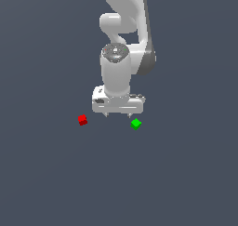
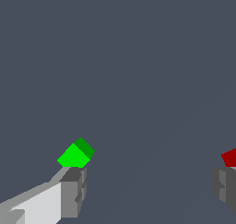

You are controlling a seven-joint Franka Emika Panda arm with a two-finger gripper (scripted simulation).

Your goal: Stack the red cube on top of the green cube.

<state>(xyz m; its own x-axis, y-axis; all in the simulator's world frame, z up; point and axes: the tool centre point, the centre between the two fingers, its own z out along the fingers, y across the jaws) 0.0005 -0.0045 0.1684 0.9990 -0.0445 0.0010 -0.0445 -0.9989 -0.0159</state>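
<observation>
The Franka arm hangs over the middle of the table [image 1: 42,174], a plain dark grey surface whose edges and corners lie outside both views, so the cubes can only be placed against each other and the arm. The jaws [image 1: 118,114] are spread wide and hold nothing: the wrist view shows one finger [image 2: 73,193] just under the green cube [image 2: 76,154] and the other finger [image 2: 225,185] under the red cube [image 2: 229,157], with bare table between them. In the exterior view the red cube [image 1: 82,120] sits on the table toward that view's left of the jaws, and the green cube [image 1: 135,123] toward its right, close to the nearer fingertip; the two cubes are well apart, and neither is touched as far as can be told. The stack is not yet begun, and the red cube has yet to be picked up. The chief risk, as I judge it, is that the jaws stand between the cubes, over neither. A straight descent here would close on nothing, and a sideways move made too low could knock the green cube off its spot. The green cube also looks turned relative to the fingers, so a red cube set down without matching that turn may sit skewed or slide off. Both cubes are tiny, leaving little margin for an off-centre grip.
</observation>
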